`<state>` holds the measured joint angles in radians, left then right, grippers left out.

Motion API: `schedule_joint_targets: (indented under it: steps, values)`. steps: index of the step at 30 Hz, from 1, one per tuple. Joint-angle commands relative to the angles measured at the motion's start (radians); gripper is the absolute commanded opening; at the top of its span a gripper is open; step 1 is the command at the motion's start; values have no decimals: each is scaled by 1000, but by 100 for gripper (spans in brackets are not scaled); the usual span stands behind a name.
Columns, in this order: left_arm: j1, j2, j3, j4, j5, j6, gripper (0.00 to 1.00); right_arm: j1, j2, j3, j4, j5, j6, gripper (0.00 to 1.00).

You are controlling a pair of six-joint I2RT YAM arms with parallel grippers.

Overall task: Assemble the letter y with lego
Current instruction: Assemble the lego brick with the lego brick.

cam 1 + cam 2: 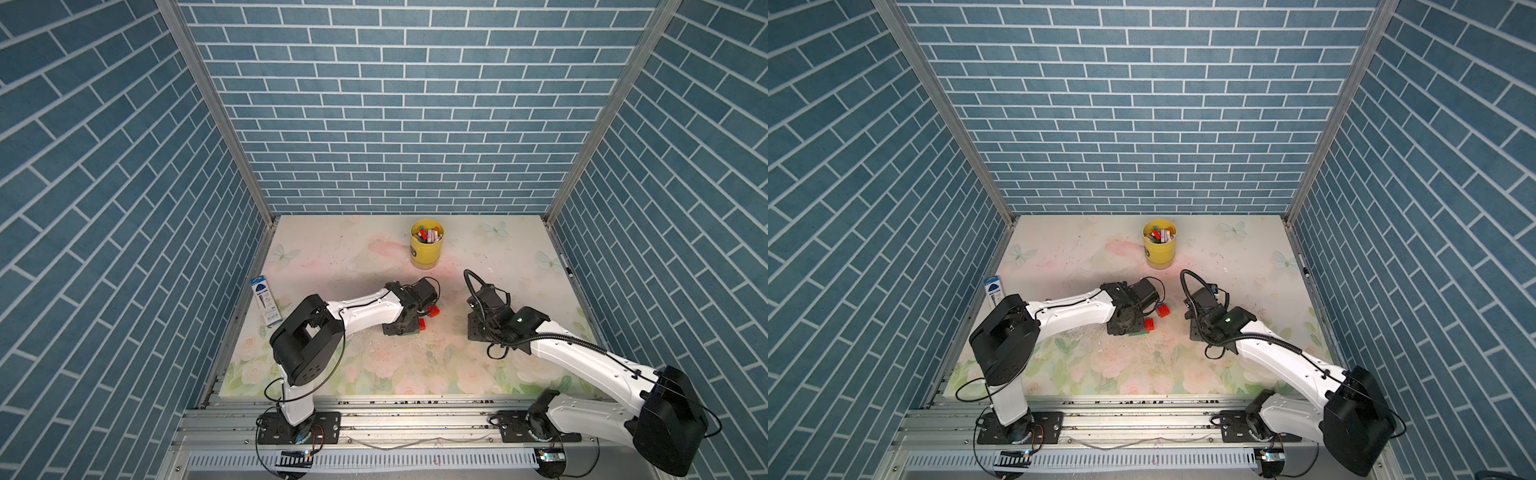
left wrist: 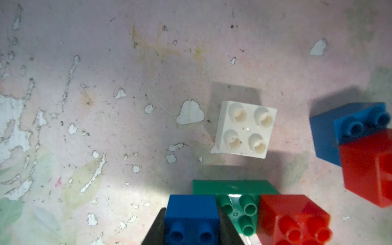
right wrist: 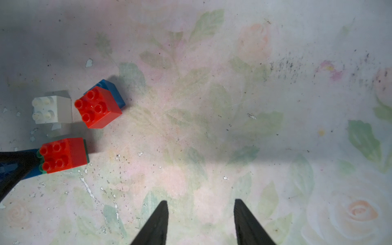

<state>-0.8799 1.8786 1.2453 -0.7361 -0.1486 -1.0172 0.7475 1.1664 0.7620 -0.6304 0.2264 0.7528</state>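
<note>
Lego brick (image 2: 192, 220) (blue) gripped by left pincer (image 2: 191, 212); arm (image 1: 361, 309) outstretched, low.

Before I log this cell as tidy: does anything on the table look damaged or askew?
Yes. The table cover is worn: its flower print has flaked off in many pale patches beside the white brick. Also one red brick sits only half over a blue brick.

My left fingers (image 2: 156, 229) pinch a blue brick (image 2: 192, 216) at one end of the long green brick (image 2: 233, 186). A red brick (image 2: 293, 218) caps the other end, with green studs bare between. The white brick (image 2: 246, 129) stands alone just beside. Nearby, a second red (image 2: 367, 169) sits offset on a second blue (image 2: 324, 135).
</note>
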Motion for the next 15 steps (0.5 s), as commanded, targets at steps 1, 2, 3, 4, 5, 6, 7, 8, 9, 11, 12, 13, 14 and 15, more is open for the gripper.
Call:
schedule_joint_targets:
  steps: [1, 2, 3, 4, 5, 6, 7, 8, 9, 11, 12, 13, 14, 15]
  values:
    - [1, 156, -86, -79, 36, 46, 0, -5, -17, 4, -23, 27, 19, 52]
    - [1, 153, -86, -78, 37, 48, 0, -5, -16, 5, -23, 27, 20, 52]
    - [1, 152, -90, -70, 46, 53, 0, -5, -16, 6, -22, 25, 20, 52]
    - [2, 154, -94, -62, 53, 50, 0, -5, -15, 8, -22, 25, 20, 52]
    - [2, 155, -101, -57, 57, 46, 0, -5, -16, 8, -23, 24, 22, 52]
    - [2, 156, -109, -46, 62, 45, 0, -5, -18, 10, -23, 25, 22, 52]
    - [3, 158, -115, -39, 68, 42, 0, -5, -19, 10, -23, 27, 22, 52]
    - [4, 161, -122, -29, 76, 42, 0, -5, -21, 9, -25, 28, 23, 52]
    - [4, 164, -129, -17, 86, 40, 0, -5, -23, 8, -25, 28, 23, 52]
    - [4, 171, -139, 5, 100, 37, 0, -5, -26, 8, -27, 28, 23, 52]
    - [4, 175, -140, 10, 105, 35, 0, -5, -26, 8, -29, 28, 24, 52]
    - [4, 178, -142, 17, 109, 35, 0, -5, -26, 8, -29, 29, 24, 52]
    - [4, 180, -142, 24, 112, 34, 0, -6, -27, 10, -31, 30, 25, 52]
    - [4, 180, -142, 25, 115, 34, 0, -5, -27, 10, -32, 30, 24, 52]
